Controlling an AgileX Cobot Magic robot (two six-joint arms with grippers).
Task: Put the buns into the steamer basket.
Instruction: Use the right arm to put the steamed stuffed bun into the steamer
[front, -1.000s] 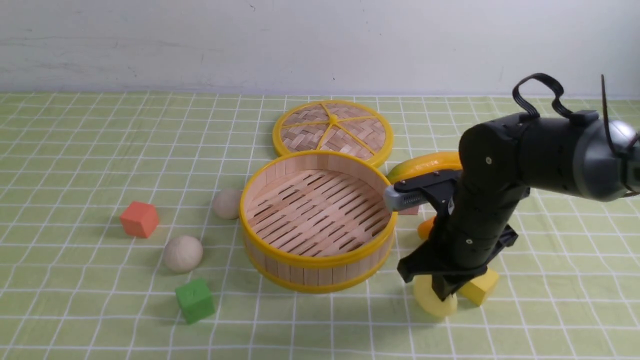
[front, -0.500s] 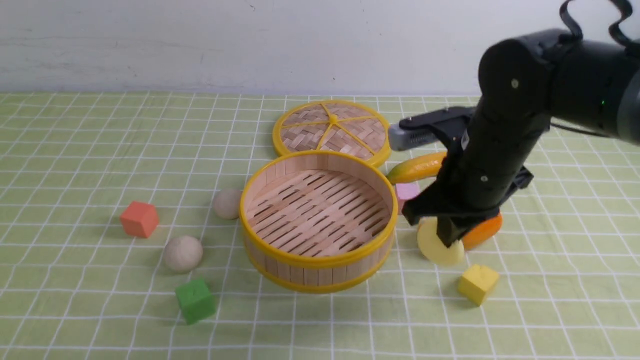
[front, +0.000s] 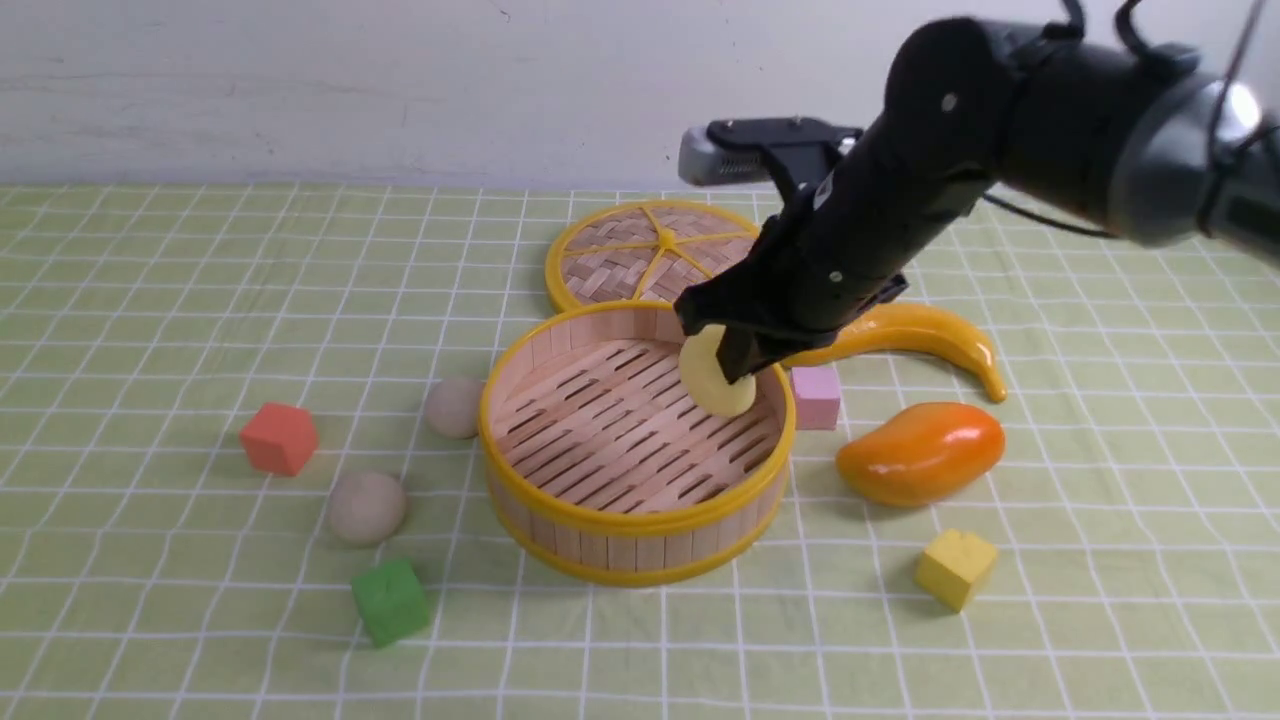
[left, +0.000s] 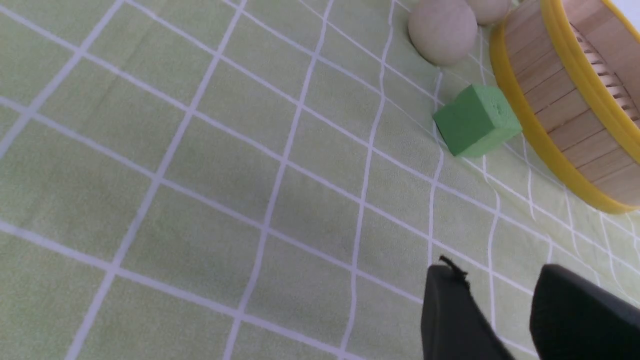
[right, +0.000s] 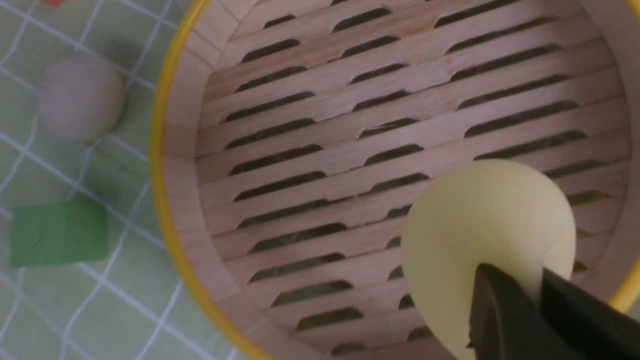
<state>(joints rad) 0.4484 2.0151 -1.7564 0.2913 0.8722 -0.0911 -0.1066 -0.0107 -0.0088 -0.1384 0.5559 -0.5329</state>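
The right arm (front: 900, 190) has swung from the lower right of the front view up to the middle. The pale yellow bun (front: 712, 388) has come along with it. Before, the bun was down by the yellow cube (front: 956, 568). Now it hangs over the back right part of the steamer basket (front: 620, 515), inside the yellow rim. It does not touch the slats. The right jaws are pinching the bun from above.

With the arm out of the way, the mango (front: 922, 452), the banana (front: 920, 330) and the pink cube (front: 816, 396) all show at the right of the basket.

The basket sits in the middle of the tabletop (front: 150, 300). The round woven lid (front: 640, 250) lies flat just behind it. One beige bun (front: 455, 407) is just beside the basket's left wall. The other beige bun (front: 367, 508) is lower and further left, near the green cube (front: 390, 601). The orange-red cube (front: 279, 438) is further left again.

The left jaws show in the lower right of the left wrist view. They stand spread apart, with only cloth between them.
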